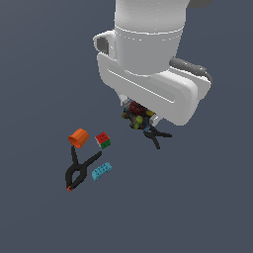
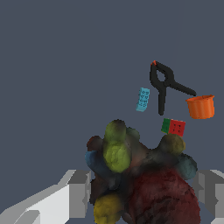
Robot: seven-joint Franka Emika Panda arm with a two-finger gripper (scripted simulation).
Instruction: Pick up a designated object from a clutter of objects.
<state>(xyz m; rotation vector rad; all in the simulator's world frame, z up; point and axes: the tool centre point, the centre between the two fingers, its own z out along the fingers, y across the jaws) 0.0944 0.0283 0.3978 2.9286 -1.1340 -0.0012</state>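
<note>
Fingers (image 2: 78, 194) of pale grey stand on either side of the dark multicoloured lump (image 2: 140, 175) in your wrist view, so you see the gripper (image 2: 142, 192) holding it up off the floor. That lump, with its dark red, olive-green, yellow and black patches, is the designated object; in the exterior view it (image 1: 137, 115) sits under the white hand of the arm (image 1: 148, 59), at about two o'clock from the rest of the clutter. Touching or just beside it at its four o'clock you have one small black clamp (image 1: 156, 135). Farther off, at about eight o'clock from the lump, you find the rest: one red-and-green cube (image 1: 103, 140), one orange cup (image 1: 78, 138) just beside the cube at its nine o'clock, one light blue brick (image 1: 101, 171) at the cube's six o'clock, and one larger black clamp (image 1: 78, 170) with a red tip, running from under the cup toward seven o'clock. The cup is the only container, it lies tipped on its side, and you cannot see anything inside it. Your count stands at two clamps and one each of cup, cube, brick and lump, all but the lump on the dark grey floor (image 1: 197, 207).
</note>
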